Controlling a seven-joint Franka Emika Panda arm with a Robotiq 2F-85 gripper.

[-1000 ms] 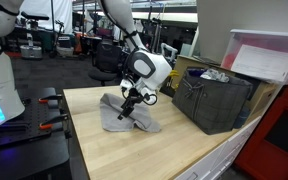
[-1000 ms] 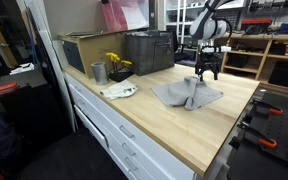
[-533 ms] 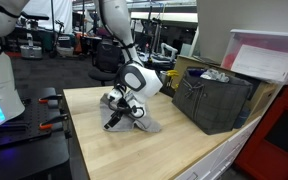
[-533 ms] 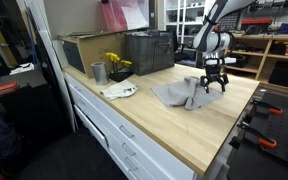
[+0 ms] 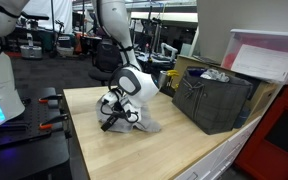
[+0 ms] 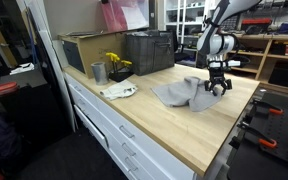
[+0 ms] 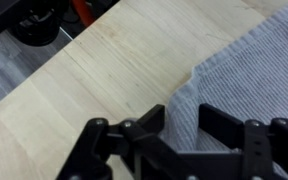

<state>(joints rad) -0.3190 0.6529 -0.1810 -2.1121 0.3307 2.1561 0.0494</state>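
Note:
A grey ribbed cloth (image 5: 146, 123) (image 6: 179, 95) lies crumpled on the light wooden table (image 5: 154, 150). My gripper (image 5: 110, 120) (image 6: 217, 89) is down at the cloth's edge, tilted toward the tabletop. In the wrist view the cloth (image 7: 254, 70) fills the right side, and its corner lies between the black fingers (image 7: 154, 122) of the gripper (image 7: 184, 118). The jaws stand half closed around that corner, with a gap still showing between them. I cannot see whether the pads press the fabric.
A dark grey fabric bag (image 5: 216, 100) (image 6: 149, 50) stands at the table's back, beside a cardboard box (image 6: 84, 50). A metal cup (image 6: 98, 72), yellow-handled tools (image 6: 116, 63) and a white rag (image 6: 119, 91) lie near it. Red clamps (image 6: 269, 142) sit beyond the table's end.
The arm has swung down and across from the cloth's middle to its edge. The jaws have narrowed from wide open to half closed around the corner.

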